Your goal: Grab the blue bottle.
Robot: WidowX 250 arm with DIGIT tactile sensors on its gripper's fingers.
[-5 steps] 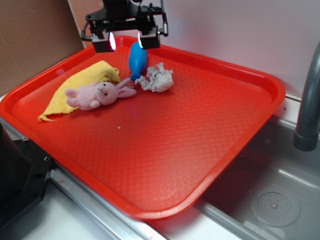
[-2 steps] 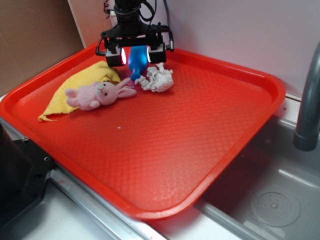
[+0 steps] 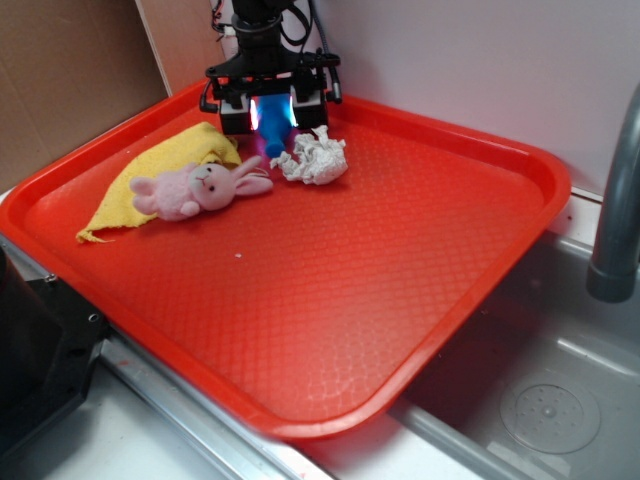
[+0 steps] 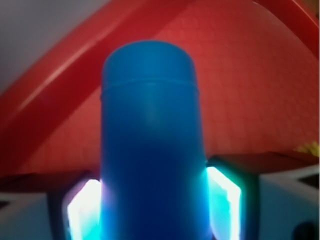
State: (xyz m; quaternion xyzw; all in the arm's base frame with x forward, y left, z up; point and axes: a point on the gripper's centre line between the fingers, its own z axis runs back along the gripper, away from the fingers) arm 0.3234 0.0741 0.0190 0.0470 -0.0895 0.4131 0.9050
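Note:
The blue bottle [image 3: 273, 130] lies at the back of the red tray [image 3: 480, 150], its narrow neck pointing toward the pink bunny. My gripper [image 3: 272, 118] is down over its body, one finger on each side. In the wrist view the blue bottle [image 4: 152, 130] fills the middle of the frame. Both glowing pads [image 4: 82, 210] press against its sides, so the gripper [image 4: 152, 212] is shut on it. The bottle still appears to rest on the tray.
A pink bunny [image 3: 195, 188] lies on a yellow cloth [image 3: 165, 165] left of the bottle. A crumpled grey-white wad [image 3: 315, 158] sits just right of it. Beyond the tray's right edge are a sink [image 3: 540, 400] and a grey faucet [image 3: 615, 200]. The tray's back rim is close behind the gripper.
The gripper came down around the bottle and its fingers narrowed from wide apart to touching both sides. The bottle, bunny and wad have stayed in place.

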